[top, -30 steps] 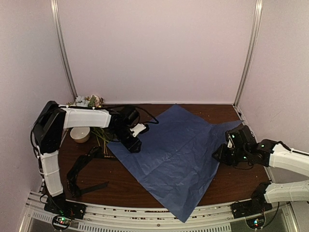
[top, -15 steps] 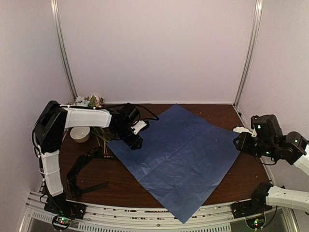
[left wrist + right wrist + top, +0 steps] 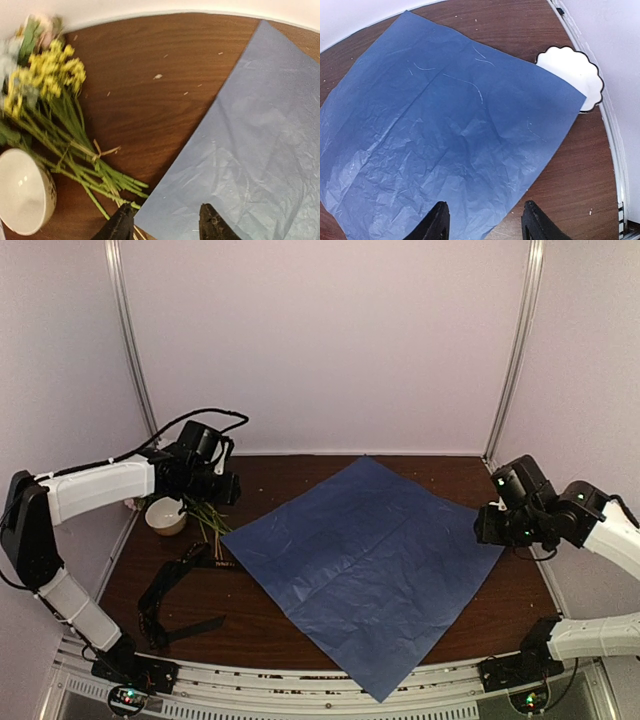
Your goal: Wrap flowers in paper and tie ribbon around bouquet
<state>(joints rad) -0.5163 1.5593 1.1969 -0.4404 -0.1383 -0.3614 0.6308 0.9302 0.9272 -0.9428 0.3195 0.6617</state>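
The paper (image 3: 365,560) lies spread; left hand (image 3: 166,215) and right hand (image 3: 485,212) gape empty. Next, likely: left hand grasps the flowers (image 3: 75,145) at paper's ten o'clock.

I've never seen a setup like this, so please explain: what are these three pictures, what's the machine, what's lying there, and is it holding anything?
Two robot arms stand at a table's near edge. One picture looks down from above; the other two come from a camera on each wrist. The blue paper lies flat in the middle. At the left lie the flowers, a cream bowl and the black ribbon; a white dish sits at the right. The left hand and right hand are open, holding nothing.
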